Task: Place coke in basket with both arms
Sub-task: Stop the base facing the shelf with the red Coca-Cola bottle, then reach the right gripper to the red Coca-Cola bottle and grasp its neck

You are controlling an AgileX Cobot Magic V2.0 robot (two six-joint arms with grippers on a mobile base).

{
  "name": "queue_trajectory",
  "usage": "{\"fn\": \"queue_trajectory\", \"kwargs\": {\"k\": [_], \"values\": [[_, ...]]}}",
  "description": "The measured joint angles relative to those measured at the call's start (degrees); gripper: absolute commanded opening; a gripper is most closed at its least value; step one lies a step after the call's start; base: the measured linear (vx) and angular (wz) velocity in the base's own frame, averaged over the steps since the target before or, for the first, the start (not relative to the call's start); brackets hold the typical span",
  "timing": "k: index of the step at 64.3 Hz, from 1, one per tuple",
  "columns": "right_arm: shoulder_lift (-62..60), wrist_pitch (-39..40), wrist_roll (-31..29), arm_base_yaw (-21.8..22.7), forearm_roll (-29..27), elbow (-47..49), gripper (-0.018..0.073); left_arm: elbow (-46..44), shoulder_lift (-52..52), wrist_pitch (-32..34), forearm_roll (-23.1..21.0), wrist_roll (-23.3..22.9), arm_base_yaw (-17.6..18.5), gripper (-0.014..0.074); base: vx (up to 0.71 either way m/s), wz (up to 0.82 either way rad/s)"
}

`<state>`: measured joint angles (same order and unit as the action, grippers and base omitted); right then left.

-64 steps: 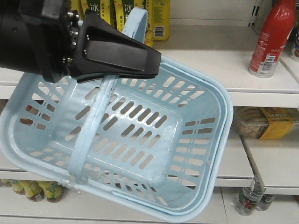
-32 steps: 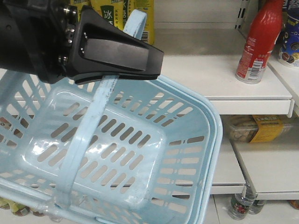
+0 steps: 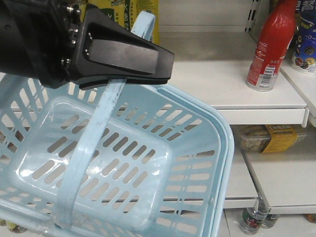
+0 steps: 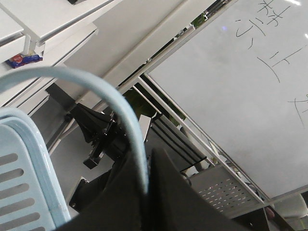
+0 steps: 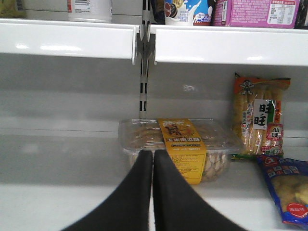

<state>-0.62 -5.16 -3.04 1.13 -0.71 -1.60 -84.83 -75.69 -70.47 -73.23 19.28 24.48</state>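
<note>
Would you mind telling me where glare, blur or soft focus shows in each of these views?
Front view: glare patches on the floor of the basket, coke slightly soft. Left wrist view: left gripper dark and blurred close to the lens, whiteboard bright. Right wrist view: right gripper soft-edged, shelf edge carries highlights.

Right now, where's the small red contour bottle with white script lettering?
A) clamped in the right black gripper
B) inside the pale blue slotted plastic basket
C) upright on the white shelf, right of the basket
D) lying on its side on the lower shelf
C: the red bottle stands upright on the white shelf; the pale blue basket holds nothing, and the right gripper is shut and empty.
</note>
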Motion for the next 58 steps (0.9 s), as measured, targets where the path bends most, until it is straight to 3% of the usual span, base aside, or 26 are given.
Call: {"fn": "queue_trajectory", "kwargs": {"k": [48,53,58], "values": [[0.0,0.0,0.2,0.0,-0.2,0.0,-0.0005,0.0,0.0,-0.1,0.1,0.0,0.0,-0.0006,0.0,0.0],[0.0,0.6,3.0,0.0,-3.4,0.0,-0.0005,0.0,0.0,-0.1,0.1,0.0,0.0,-0.0006,0.0,0.0],[0.0,2.0,8.4,0.0,-10.4,0.0,-0.0005,0.0,0.0,-0.1,0.1,0.0,0.0,-0.0006,0.0,0.0]]}}
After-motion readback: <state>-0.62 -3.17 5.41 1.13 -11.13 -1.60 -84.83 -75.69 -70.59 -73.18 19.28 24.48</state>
